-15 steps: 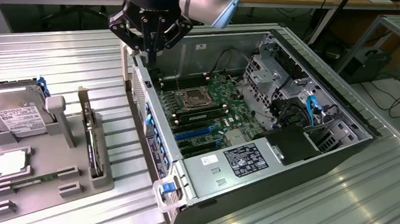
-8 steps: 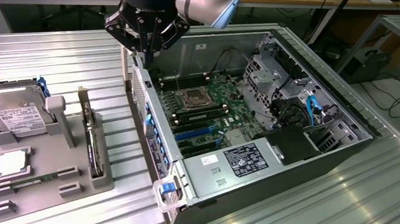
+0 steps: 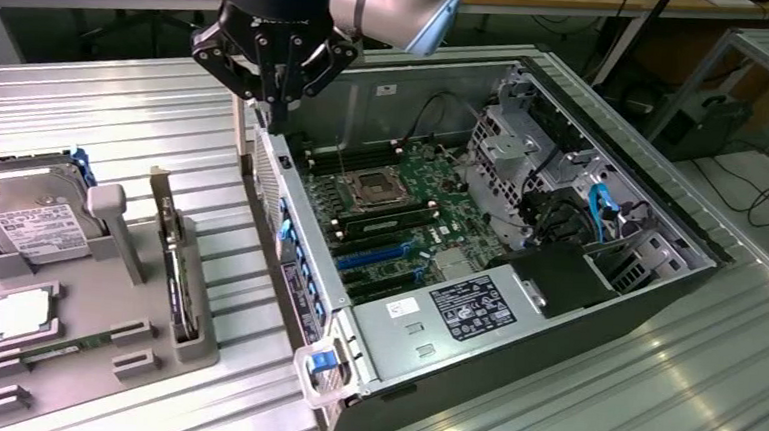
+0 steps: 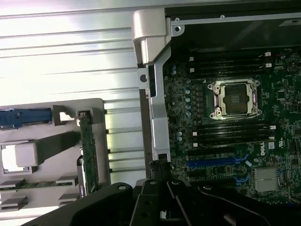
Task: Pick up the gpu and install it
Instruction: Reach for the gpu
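The gpu (image 3: 176,263) stands on edge in a slot of the grey holder (image 3: 96,343) at the exterior view's left, a thin dark card with a metal bracket at its far end. In the wrist view the gpu (image 4: 88,155) shows edge-on as a narrow green strip. My gripper (image 3: 274,104) hangs above the far end of the left wall of the open computer case (image 3: 392,321), up and to the right of the card and apart from it. Its fingers are shut with nothing between them. In the wrist view my gripper (image 4: 160,172) sits over the case wall.
The motherboard (image 3: 385,201) lies inside the case with blue expansion slots (image 4: 216,163) and a bare processor socket (image 4: 234,98). On the holder also sit a silver hard drive (image 3: 31,216), a processor chip (image 3: 25,314) and a memory stick (image 3: 48,355). Ribbed metal table (image 3: 123,119) surrounds everything.
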{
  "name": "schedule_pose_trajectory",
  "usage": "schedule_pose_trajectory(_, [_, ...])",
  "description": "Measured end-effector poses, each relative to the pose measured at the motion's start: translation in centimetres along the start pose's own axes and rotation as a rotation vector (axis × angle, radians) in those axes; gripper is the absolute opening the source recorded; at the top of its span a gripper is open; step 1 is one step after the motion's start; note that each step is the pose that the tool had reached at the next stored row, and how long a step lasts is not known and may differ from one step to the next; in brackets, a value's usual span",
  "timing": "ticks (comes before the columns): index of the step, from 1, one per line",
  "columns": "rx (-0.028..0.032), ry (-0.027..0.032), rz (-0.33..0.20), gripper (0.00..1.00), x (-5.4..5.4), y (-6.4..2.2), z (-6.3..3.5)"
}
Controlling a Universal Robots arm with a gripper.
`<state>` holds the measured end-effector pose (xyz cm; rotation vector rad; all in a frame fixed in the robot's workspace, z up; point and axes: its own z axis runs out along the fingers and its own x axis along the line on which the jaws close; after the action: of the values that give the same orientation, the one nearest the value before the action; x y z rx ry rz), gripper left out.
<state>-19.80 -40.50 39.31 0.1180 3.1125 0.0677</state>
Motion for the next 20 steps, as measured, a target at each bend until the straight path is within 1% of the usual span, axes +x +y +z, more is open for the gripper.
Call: schedule_pose_trajectory(20, [0.0001, 0.0, 0.0, 0.11, 1.7, -0.43, -0.05])
